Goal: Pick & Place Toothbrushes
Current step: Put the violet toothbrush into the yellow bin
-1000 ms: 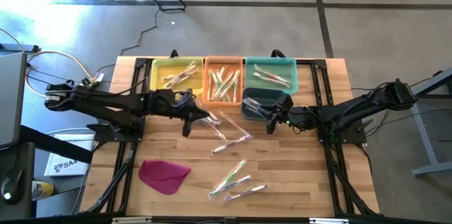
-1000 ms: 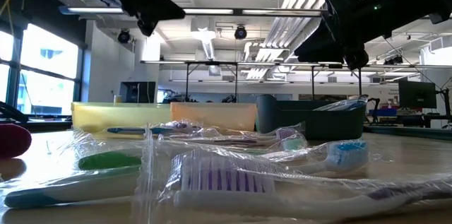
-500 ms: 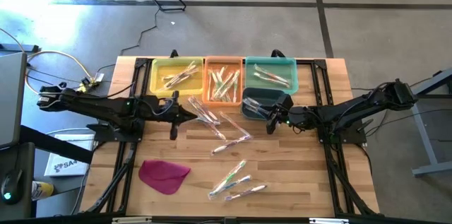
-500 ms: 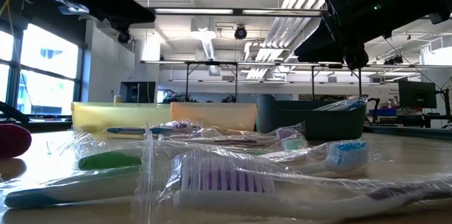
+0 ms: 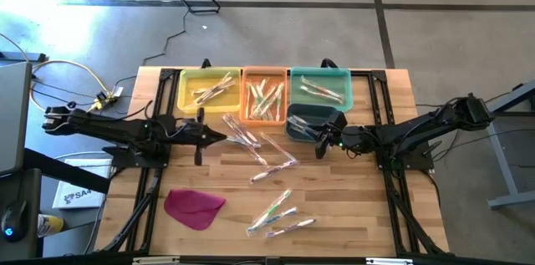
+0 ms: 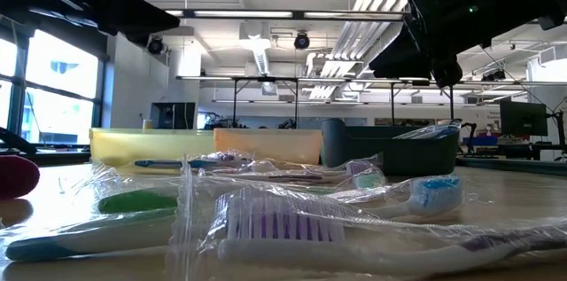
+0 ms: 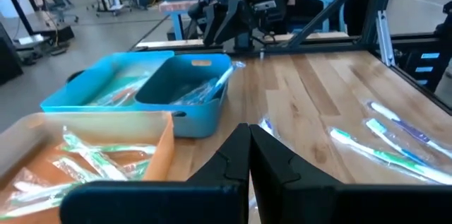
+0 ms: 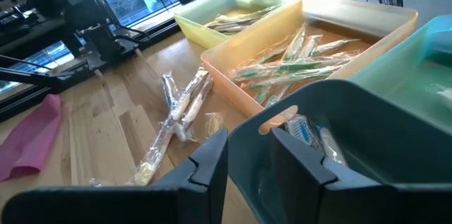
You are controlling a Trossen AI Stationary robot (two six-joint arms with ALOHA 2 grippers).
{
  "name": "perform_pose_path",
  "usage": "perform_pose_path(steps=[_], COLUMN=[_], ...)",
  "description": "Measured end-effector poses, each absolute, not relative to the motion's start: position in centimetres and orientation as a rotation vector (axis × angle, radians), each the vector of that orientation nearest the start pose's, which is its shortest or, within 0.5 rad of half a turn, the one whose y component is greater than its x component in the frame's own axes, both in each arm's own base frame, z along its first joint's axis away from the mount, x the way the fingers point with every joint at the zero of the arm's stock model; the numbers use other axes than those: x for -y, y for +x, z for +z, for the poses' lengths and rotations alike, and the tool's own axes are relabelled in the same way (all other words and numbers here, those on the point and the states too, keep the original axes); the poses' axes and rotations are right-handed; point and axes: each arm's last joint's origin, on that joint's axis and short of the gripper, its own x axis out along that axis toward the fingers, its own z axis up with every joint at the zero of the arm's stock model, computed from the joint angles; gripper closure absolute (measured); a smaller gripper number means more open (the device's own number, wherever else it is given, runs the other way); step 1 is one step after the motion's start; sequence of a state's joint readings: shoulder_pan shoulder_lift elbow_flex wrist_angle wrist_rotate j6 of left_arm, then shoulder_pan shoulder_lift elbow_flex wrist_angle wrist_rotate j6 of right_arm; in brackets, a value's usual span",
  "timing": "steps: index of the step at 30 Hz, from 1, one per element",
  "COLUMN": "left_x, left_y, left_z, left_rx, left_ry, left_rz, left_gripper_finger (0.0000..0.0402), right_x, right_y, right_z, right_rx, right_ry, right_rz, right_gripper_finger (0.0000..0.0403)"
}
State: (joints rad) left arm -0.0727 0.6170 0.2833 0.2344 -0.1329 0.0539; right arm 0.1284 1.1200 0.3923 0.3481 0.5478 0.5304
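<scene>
Several wrapped toothbrushes lie loose on the wooden table's middle, and more lie toward its near edge. Others lie in the yellow tray, the orange tray and the teal tray at the far edge. A dark teal bin in front of them holds a few wrapped toothbrushes. My right gripper hangs open just above that bin's near side, empty. My left gripper is shut and empty, raised left of the loose toothbrushes.
A flat magenta cloth lies near the table's front left. Black frame rails run along the table's left and right sides. Bare wood lies between the cloth and the near group of toothbrushes.
My left gripper has drawn back toward the table's left edge, away from the loose toothbrushes, sinking a little and staying shut. The toothbrushes lie as before.
</scene>
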Motion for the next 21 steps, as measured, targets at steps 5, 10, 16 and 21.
perform_pose_path(steps=[5, 10, 16, 21], left_x=[0.7, 0.7, 0.7, 0.7], left_y=[14.9, 14.8, 14.8, 14.8], left_z=[22.4, 22.2, 22.1, 22.1], left_rx=[-0.1, -0.123, -0.135, -0.136], left_ry=[0.103, 0.115, 0.125, 0.175], left_rz=[0.055, 0.054, 0.052, 0.049], left_gripper_finger=[0.0401, 0.0401, 0.0401, 0.0401], right_x=[-1.2, -1.6, -3.1, -4.0], right_y=[21.4, 21.6, 22.0, 22.5], right_z=[18.9, 19.4, 21.0, 22.5], right_rx=[-0.241, -0.197, -0.132, -0.121], right_ry=[0.39, 0.377, 0.285, 0.228], right_rz=[-0.497, -0.465, -0.367, -0.326], right_gripper_finger=[0.0306, 0.0306, 0.0336, 0.0391])
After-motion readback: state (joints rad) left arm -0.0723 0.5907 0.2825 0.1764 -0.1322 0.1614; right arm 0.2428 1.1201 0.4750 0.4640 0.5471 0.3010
